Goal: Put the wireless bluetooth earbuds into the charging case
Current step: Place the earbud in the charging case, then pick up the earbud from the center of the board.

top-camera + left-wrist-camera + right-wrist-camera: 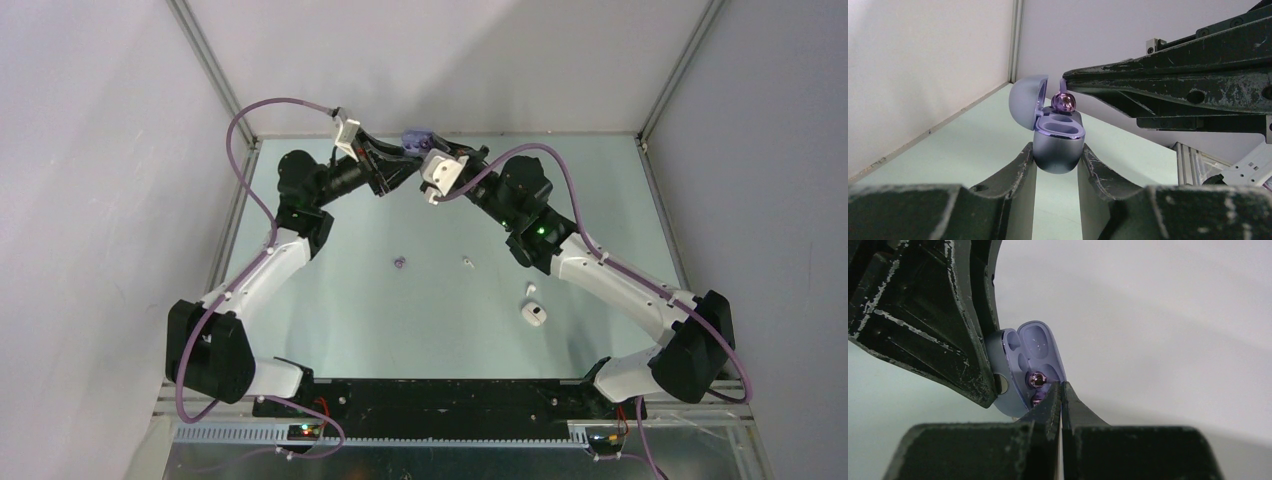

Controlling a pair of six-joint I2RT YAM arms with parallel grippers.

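My left gripper is shut on the base of an open pale purple charging case, with its lid tipped back to the left. The case is held above the far middle of the table. My right gripper is shut on the stem of a purple earbud and holds it right over the case's rear socket. In the right wrist view the earbud sits against the case's inside. Another purple earbud and two white earbuds lie on the table.
A closed white charging case lies on the table's right near side. The two arms meet at the back wall. A metal frame post stands in the far left corner.
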